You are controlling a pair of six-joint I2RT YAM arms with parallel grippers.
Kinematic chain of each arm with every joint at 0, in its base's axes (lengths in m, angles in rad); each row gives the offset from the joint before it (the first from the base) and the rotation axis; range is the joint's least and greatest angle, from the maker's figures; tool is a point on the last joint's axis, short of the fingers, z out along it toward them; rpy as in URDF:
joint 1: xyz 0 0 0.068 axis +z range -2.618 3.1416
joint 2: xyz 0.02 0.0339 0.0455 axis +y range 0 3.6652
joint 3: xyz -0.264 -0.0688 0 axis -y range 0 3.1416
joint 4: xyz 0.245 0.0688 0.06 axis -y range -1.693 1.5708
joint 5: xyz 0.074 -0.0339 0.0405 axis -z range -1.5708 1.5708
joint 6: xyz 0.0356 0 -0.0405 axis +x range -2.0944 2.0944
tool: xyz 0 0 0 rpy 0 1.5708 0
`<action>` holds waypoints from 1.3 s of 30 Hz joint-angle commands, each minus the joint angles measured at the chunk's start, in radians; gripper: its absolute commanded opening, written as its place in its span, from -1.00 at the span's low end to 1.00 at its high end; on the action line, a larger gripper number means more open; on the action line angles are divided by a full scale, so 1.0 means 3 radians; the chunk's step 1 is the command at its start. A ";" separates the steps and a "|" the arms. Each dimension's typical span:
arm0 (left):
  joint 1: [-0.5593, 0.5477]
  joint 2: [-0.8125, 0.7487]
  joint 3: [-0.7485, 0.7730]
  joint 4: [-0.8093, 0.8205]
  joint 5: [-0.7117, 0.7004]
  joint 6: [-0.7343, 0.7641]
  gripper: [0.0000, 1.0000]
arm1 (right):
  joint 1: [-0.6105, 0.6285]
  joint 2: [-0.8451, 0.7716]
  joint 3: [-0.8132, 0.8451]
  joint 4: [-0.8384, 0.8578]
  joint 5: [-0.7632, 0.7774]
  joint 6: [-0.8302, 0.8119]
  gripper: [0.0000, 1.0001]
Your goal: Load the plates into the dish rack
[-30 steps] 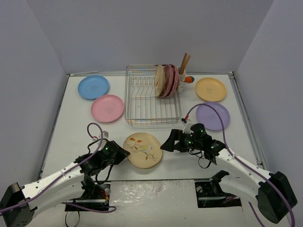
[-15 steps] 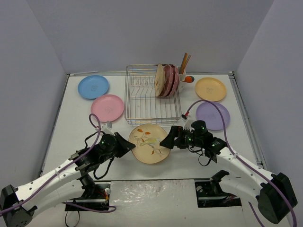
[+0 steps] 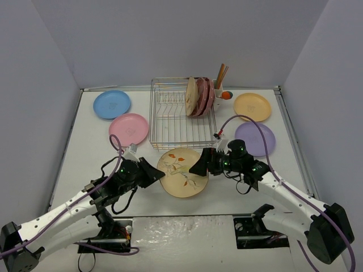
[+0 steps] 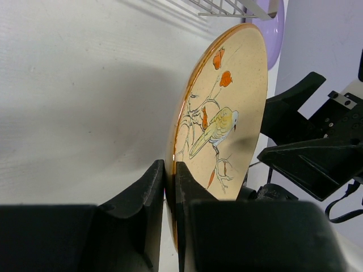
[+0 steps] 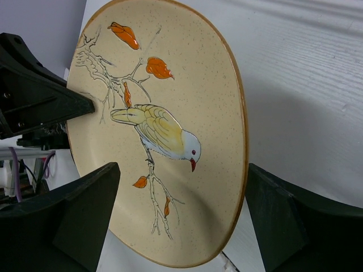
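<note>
The left gripper (image 3: 154, 173) was clamped tight on the rim of a beige plate (image 3: 182, 173) painted with a bird and orange leaves, holding it tilted above the white table (image 3: 85, 153), just in front of the near edge of the dish rack (image 3: 170, 122). In the left wrist view the two black fingers (image 4: 146, 192) pinched the plate's orange rim with almost no gap between them, and the plate (image 4: 227, 113) rose steeply from the grip. Whether its far edge touched the table could not be told.

Facing it from the other side, the right gripper (image 3: 200, 165) stood with its jaws spread wide. In the right wrist view its fingers (image 5: 85, 215) flanked the lower part of the plate (image 5: 164, 124). They had not closed on it, and whether either finger brushed it could not be told.

Three plates stood upright in the right end of the silver wire rack: one beige (image 3: 191, 96) and two dark-pink scalloped ones (image 3: 203, 97). A small white cup (image 3: 219, 93) on the rack's right side held wooden utensils (image 3: 222, 72).

Four plates lay flat on the table: a blue plate (image 3: 112, 104) and a pink plate (image 3: 129, 129) left of the rack, an orange-yellow plate (image 3: 252, 106) and a lavender plate (image 3: 256, 137) to its right.
</note>
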State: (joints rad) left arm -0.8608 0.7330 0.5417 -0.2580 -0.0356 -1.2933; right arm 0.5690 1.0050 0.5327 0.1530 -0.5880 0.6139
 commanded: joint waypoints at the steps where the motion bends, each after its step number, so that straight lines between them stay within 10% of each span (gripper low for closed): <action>1: 0.0026 -0.0071 0.0447 0.0803 0.0101 -0.0012 -1.00 | -0.0035 0.0001 0.0158 0.0170 -0.0129 -0.0076 0.58; 17: 0.0026 -0.0052 0.0418 0.0972 0.0119 0.0071 -1.00 | -0.0371 -0.0158 0.0176 0.0180 -0.0514 -0.0118 -0.97; 23: 0.0026 0.0120 0.0445 0.0958 0.0207 0.0154 -0.99 | -0.0414 -0.0262 0.0412 0.0056 -0.0542 -0.0176 -1.00; 39: 0.0031 0.0359 0.0914 -0.0009 -0.0275 0.0604 0.70 | -0.0455 -0.0185 0.1379 -0.1001 0.0278 -0.0788 -1.00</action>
State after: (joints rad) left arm -0.8505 0.8311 0.7269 -0.2063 -0.0520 -1.1741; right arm 0.4335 0.9543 0.8057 -0.1484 -0.5836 0.4396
